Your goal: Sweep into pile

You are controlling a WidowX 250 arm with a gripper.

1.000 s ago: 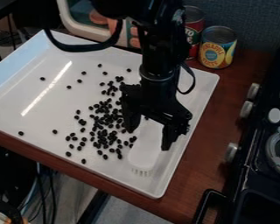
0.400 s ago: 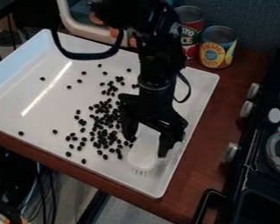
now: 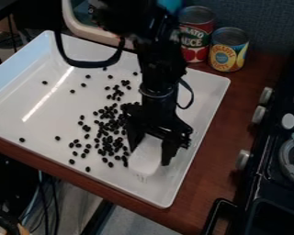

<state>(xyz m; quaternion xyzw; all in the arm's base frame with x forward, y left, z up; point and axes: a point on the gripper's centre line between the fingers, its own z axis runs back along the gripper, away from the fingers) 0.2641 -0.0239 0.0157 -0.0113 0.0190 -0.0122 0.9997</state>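
My gripper point(image 3: 150, 153) hangs over the right part of the white tray point(image 3: 45, 119), its fingers on either side of a white brush point(image 3: 145, 157) and shut on it. The brush lies low against the tray floor, bristles toward the tray's front edge; its upper end is hidden by the gripper. Many small black beans point(image 3: 105, 137) lie scattered left of the brush, densest near the tray's middle, and the nearest ones are right beside it. Stray beans lie farther out, such as one bean point(image 3: 22, 139) near the front left edge.
Two cans, a red can point(image 3: 196, 34) and a yellow can point(image 3: 228, 49), stand behind the tray's right corner. A black stove point(image 3: 269, 183) with knobs is at the right, past a strip of brown wooden table point(image 3: 220, 124). Raised rims surround the tray.
The gripper has shifted left and a little toward the front edge. The brush has moved slightly left with it, closer to the beans. The beans look largely unmoved.
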